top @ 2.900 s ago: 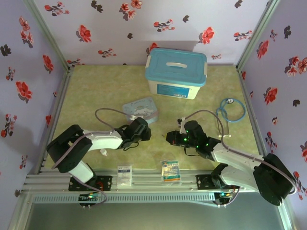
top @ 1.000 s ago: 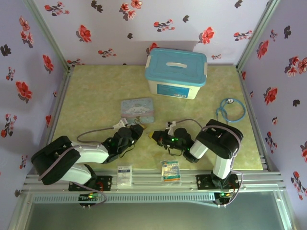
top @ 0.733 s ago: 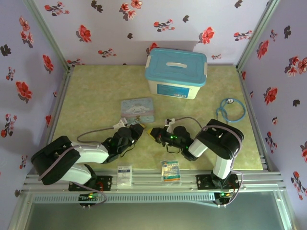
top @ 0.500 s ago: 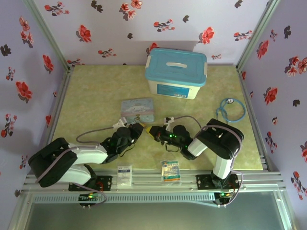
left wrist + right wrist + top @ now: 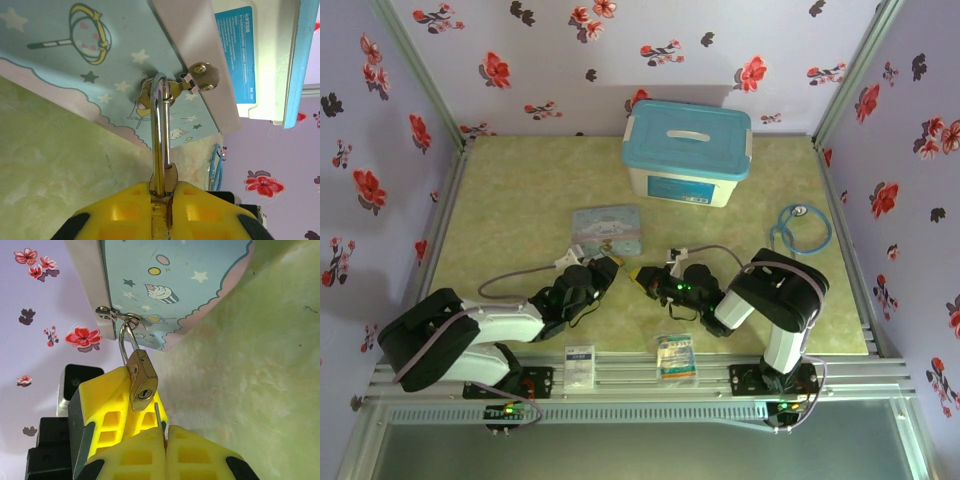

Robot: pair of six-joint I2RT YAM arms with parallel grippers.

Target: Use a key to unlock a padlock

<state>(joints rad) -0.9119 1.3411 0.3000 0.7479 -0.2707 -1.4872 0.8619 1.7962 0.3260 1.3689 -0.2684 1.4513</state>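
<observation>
The small brass padlock (image 5: 141, 379) hangs by its silver shackle (image 5: 160, 127) from the clasp (image 5: 112, 314) on the light-blue cartoon tin (image 5: 608, 230). My left gripper (image 5: 607, 270) is shut on the padlock body (image 5: 163, 186), just in front of the tin. Its yellow fingers (image 5: 102, 399) show behind the lock in the right wrist view. My right gripper (image 5: 643, 277) faces it, shut on the thin grey key (image 5: 158, 416). The key's tip stands just below and right of the keyhole (image 5: 145, 395), outside it.
A white storage box with a teal lid (image 5: 687, 152) stands at the back. A blue stethoscope (image 5: 800, 228) lies at the right. Two small packets (image 5: 580, 365) (image 5: 675, 357) rest on the near rail. Flowered walls close in the green table (image 5: 510, 200).
Since the oldest frame both arms folded in and brought their grippers together at the tin's front. Over the last half second the right gripper backed slightly right, away from the padlock.
</observation>
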